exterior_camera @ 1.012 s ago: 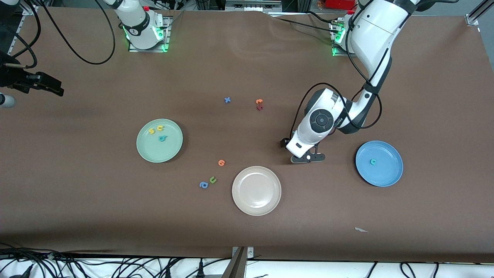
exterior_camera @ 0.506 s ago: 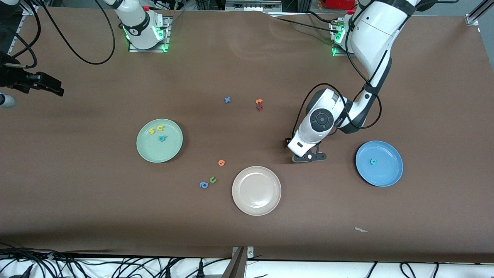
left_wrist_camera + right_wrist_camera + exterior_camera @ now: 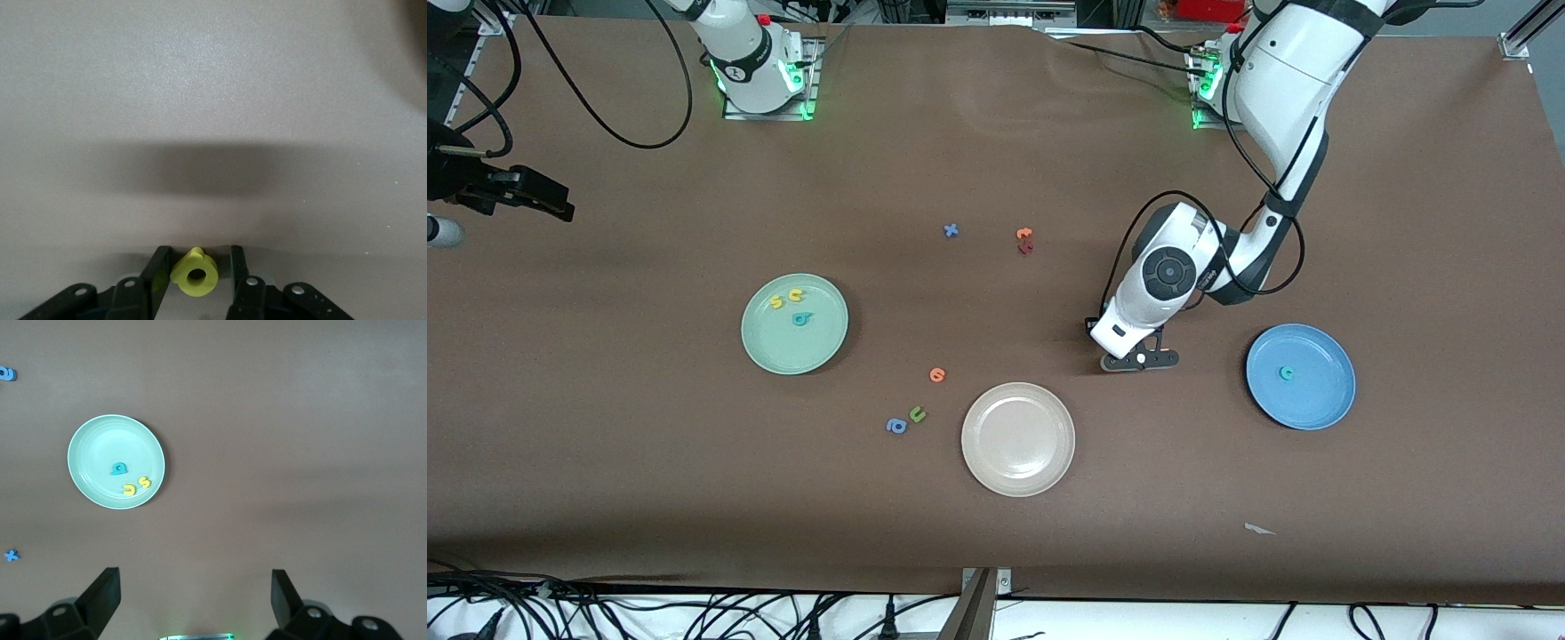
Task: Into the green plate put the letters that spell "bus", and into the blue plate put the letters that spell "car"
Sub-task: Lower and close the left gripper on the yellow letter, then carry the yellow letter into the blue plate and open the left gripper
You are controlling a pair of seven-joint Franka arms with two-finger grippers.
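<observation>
A yellow a (image 3: 195, 275) lies between the fingers of my left gripper (image 3: 199, 250), which stands low at the table (image 3: 1138, 360) between the cream plate and the blue plate (image 3: 1320, 404). One finger (image 3: 157, 267) touches the letter; a narrow gap shows at the other. A teal c (image 3: 1286, 373) lies in the blue plate. The green plate (image 3: 823, 348) holds a yellow s (image 3: 776, 302), a yellow u (image 3: 795, 294) and a teal b (image 3: 800, 318). My right gripper (image 3: 193, 573) waits open and empty, high over the table, looking down on the green plate (image 3: 87, 480).
A cream-white plate (image 3: 1018, 476) sits nearest the front camera. Loose letters lie about: an orange one (image 3: 937, 374), a green u (image 3: 917, 413), a blue a (image 3: 895, 426), a blue x (image 3: 951, 230), and an orange and dark red pair (image 3: 1024, 240). A paper scrap (image 3: 1258, 530) lies near the front edge.
The left gripper's jaws have narrowed around the yellow a, and the hand has shifted slightly toward the blue plate. The right arm has not moved.
</observation>
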